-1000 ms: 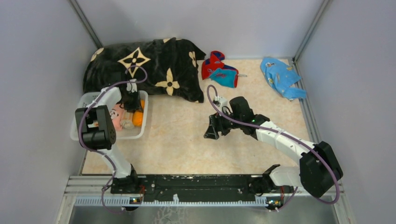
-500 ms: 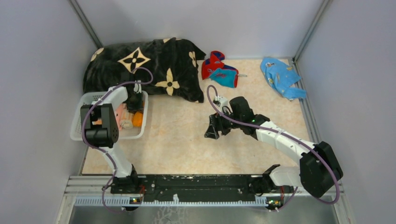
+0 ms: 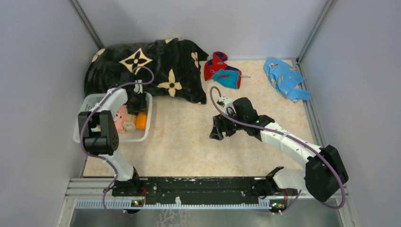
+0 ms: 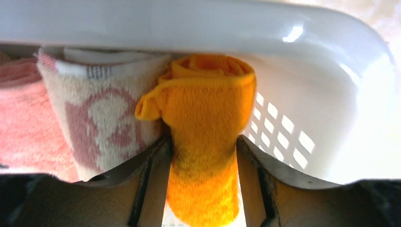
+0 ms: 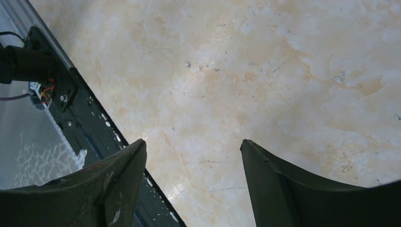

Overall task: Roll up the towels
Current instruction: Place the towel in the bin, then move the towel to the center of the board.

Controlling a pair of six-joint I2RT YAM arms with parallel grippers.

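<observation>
A rolled orange towel (image 4: 203, 118) lies in the white basket (image 4: 189, 23) against its slotted wall, next to a cream towel with a pink pattern (image 4: 99, 123). My left gripper (image 4: 203, 142) reaches into the basket (image 3: 87, 101) with its jaws on either side of the orange towel (image 3: 140, 120); they stand apart, with slim gaps lower down, so it is open. A crumpled red-and-teal towel (image 3: 222, 71) lies at the back of the table. My right gripper (image 3: 216, 135) hovers open over bare table (image 5: 265, 85), holding nothing.
A large black plush blanket (image 3: 146, 71) with beige flowers lies behind the basket at the back left. A light blue cloth (image 3: 285, 78) is crumpled at the back right corner. The black front rail (image 5: 71, 90) runs along the near table edge.
The left gripper's jaws have widened around the orange roll inside the basket, and the left arm has shifted slightly. The right arm has barely moved.
</observation>
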